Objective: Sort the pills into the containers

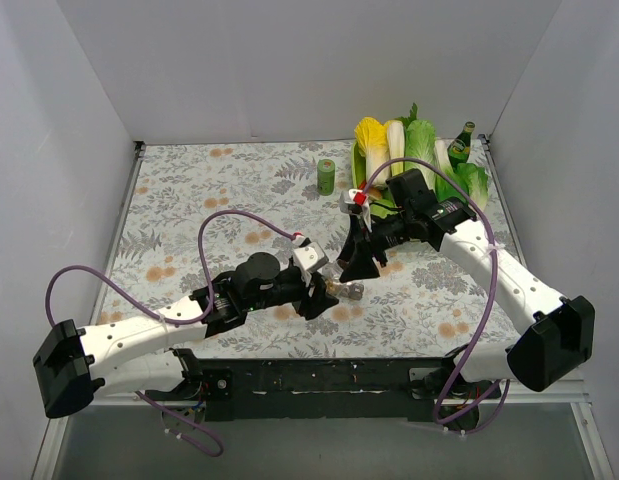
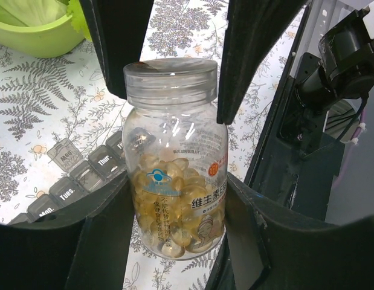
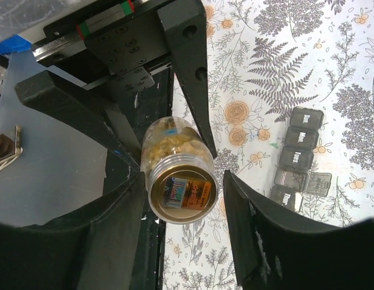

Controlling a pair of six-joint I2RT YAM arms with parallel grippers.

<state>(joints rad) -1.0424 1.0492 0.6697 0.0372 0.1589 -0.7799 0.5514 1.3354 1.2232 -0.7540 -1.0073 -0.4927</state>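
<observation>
My left gripper (image 1: 324,290) is shut on a clear pill bottle (image 2: 174,163) full of yellow softgels and holds its lower body, cap pointing away. The bottle's clear screw cap (image 3: 182,187) is on. My right gripper (image 1: 357,265) is open, one finger on each side of the cap, with a gap on its right side in the right wrist view. Its fingers (image 2: 253,48) show at the top of the left wrist view. The grey strip of containers (image 3: 295,157) lies flat on the cloth beside the bottle, also seen in the left wrist view (image 2: 78,175). Its lids carry day labels, and one lid stands open.
A green tray of vegetables (image 1: 409,150) and a green glass bottle (image 1: 461,145) stand at the back right, with a small green cylinder (image 1: 326,177) to their left. The black base rail (image 3: 114,48) runs along the table's near edge.
</observation>
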